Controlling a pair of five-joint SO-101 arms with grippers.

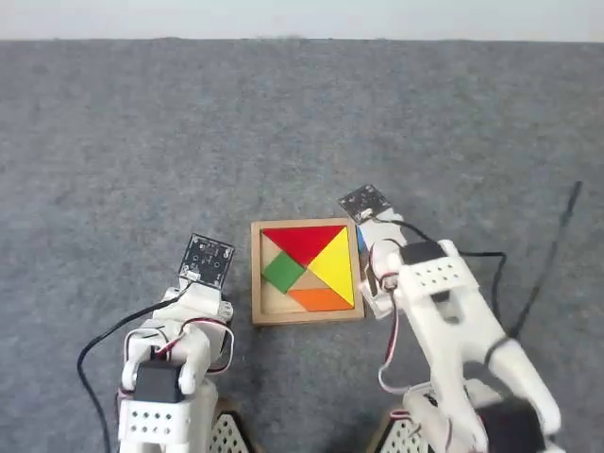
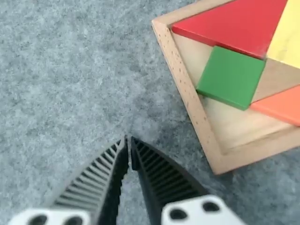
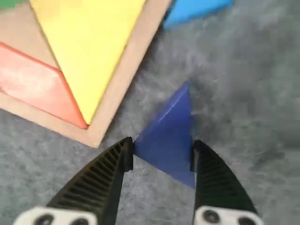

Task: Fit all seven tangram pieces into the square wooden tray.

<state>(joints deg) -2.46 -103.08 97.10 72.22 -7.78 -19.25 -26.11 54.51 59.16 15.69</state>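
Observation:
The square wooden tray [image 1: 256,274] holds a red triangle [image 1: 304,242], a yellow triangle [image 1: 335,269], a green square [image 1: 283,272] and an orange parallelogram [image 1: 319,299]. Bare wood shows around the green square [image 2: 229,77]. My right gripper [image 3: 161,147] is just off the tray's right side, by its near corner. Its fingers press both sides of a dark blue triangle [image 3: 168,136] on the carpet. A light blue piece [image 3: 197,9] lies farther along the same tray edge [image 3: 126,79]. My left gripper [image 2: 129,140] is shut with nothing in it, over carpet left of the tray [image 2: 183,79].
Grey carpet covers the table all around. Cables trail from the left arm [image 1: 179,349] and the right arm [image 1: 425,283]. Open carpet stretches beyond the tray.

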